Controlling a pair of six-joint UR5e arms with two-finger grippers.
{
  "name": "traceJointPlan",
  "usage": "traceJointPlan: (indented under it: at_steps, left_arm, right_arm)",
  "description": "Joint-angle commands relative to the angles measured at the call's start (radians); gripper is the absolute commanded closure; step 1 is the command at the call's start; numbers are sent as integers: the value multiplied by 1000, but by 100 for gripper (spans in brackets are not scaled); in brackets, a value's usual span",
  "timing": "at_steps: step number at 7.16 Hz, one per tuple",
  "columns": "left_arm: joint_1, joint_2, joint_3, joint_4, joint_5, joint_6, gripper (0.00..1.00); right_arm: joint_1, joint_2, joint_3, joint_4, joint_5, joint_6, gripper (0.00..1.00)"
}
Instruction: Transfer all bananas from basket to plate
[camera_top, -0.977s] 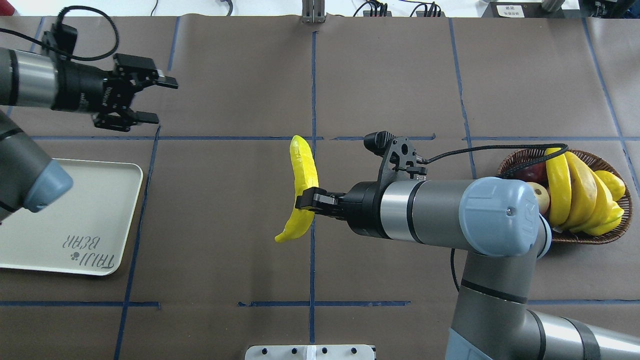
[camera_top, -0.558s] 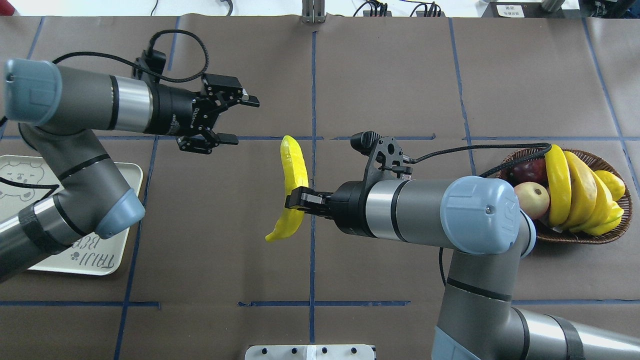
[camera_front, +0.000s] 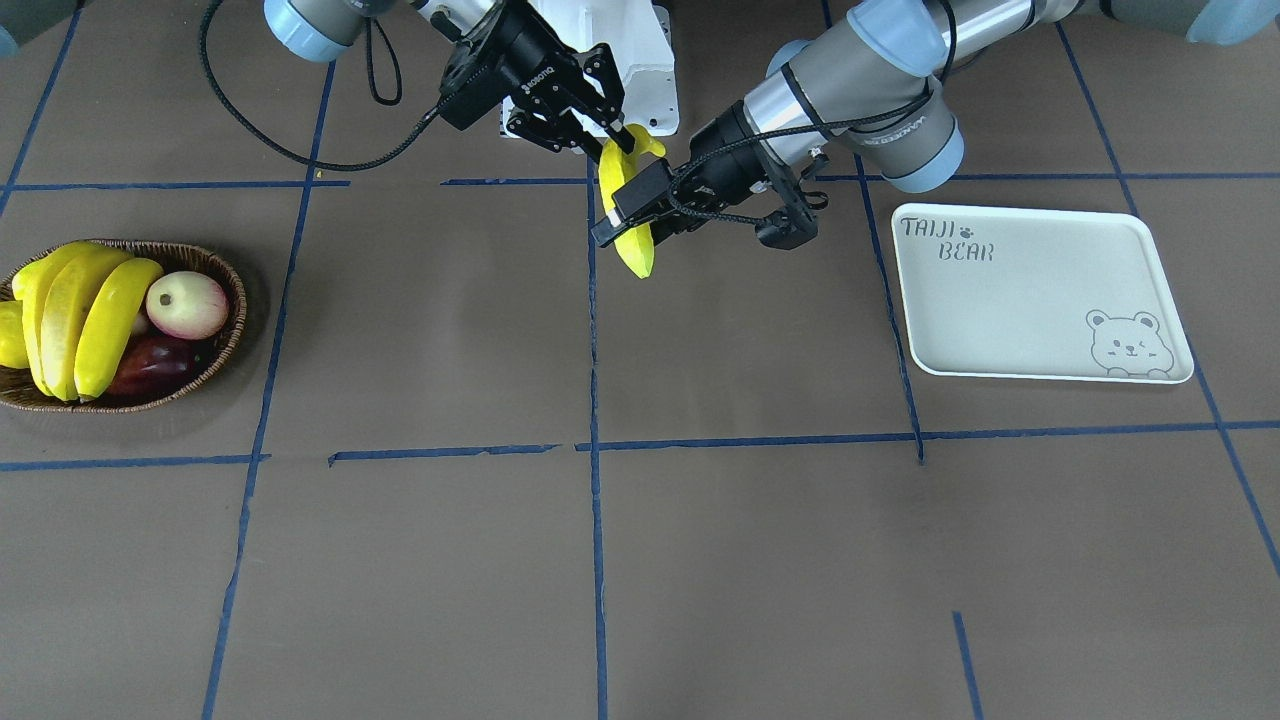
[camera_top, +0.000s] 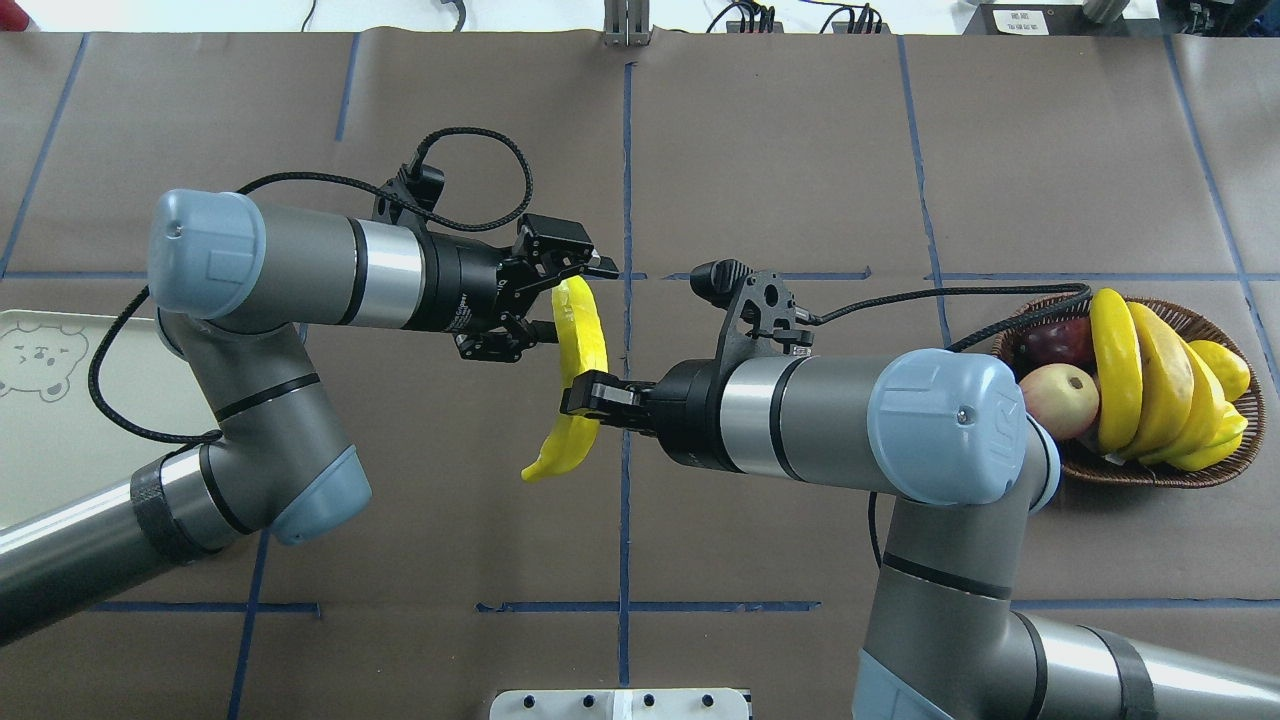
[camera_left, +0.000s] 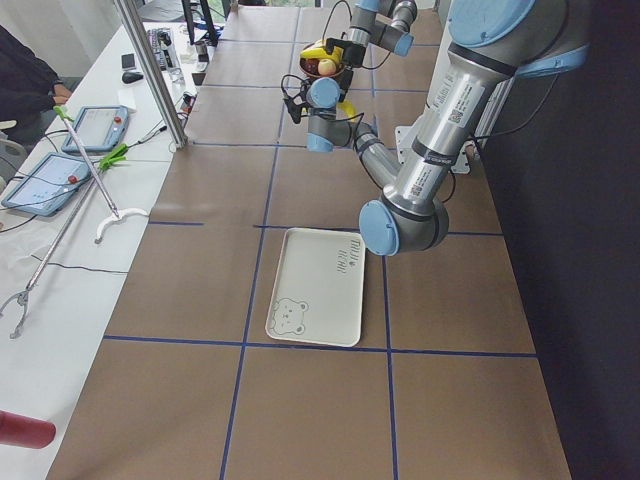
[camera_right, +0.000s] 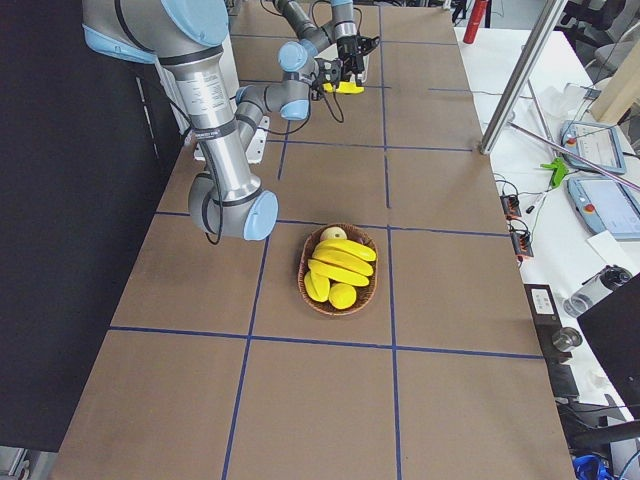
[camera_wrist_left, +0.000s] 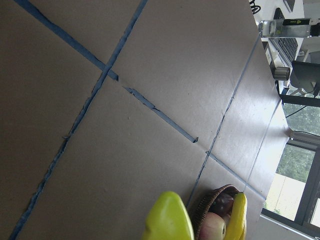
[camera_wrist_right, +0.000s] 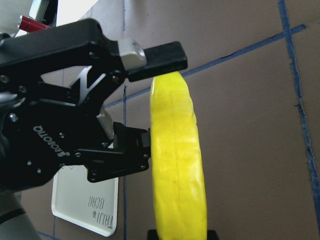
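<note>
A yellow banana (camera_top: 562, 452) hangs above the table's middle, with my right gripper (camera_top: 584, 393) shut on its middle part. My left gripper (camera_top: 572, 305) is open, and its fingers straddle the banana's far end (camera_wrist_right: 175, 150) without closing on it. In the front-facing view the left gripper (camera_front: 618, 215) comes in from the right and the right gripper (camera_front: 603, 130) from the upper left. Three more bananas (camera_top: 1140, 375) lie in the wicker basket (camera_top: 1130, 472) at the right. The white plate (camera_front: 1030, 300) lies bare; in the overhead view the plate (camera_top: 40, 430) sits at the left edge, partly under my left arm.
The basket (camera_front: 232, 330) also holds an apple (camera_front: 186, 304), a dark red fruit (camera_front: 150, 365) and a stubby yellow fruit (camera_top: 1225, 365). Blue tape lines cross the brown table cover. A white mount (camera_top: 620, 703) sits at the near edge. A side bench with tablets (camera_left: 60, 170) runs along the far side.
My left arm has swung right from near the plate to the banana, and its open fingers now bracket the far end. The right arm drifted slightly left with the banana.
</note>
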Motion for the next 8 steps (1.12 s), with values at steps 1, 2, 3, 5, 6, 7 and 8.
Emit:
traceJointPlan:
  at_steps: [1,2,3,5,6,7,8]
  left_arm:
    - [3,12,-1,1,-9,8,100]
    - [3,12,-9,4,-11,7,100]
    - [3,12,-7,9,-11,5,100]
    - [1,12,-12,48,-12,5,100]
    - [-8,12,-12,62,-12,5,100]
    - [-46,18,-12,108,-53,8,100]
    - [-128,36,-12,174,-143,23,100]
  right_arm:
    - [0,1,4,0,0,-2,99]
    - [1,1,9,0,0,1,95]
    - [2,1,15,0,0,4,64]
    - [2,0,16,-9,0,6,0]
    - [3,0,18,-9,3,4,0]
    - [12,-9,33,-14,11,3,0]
    - [44,-37,58,-42,52,1,0]
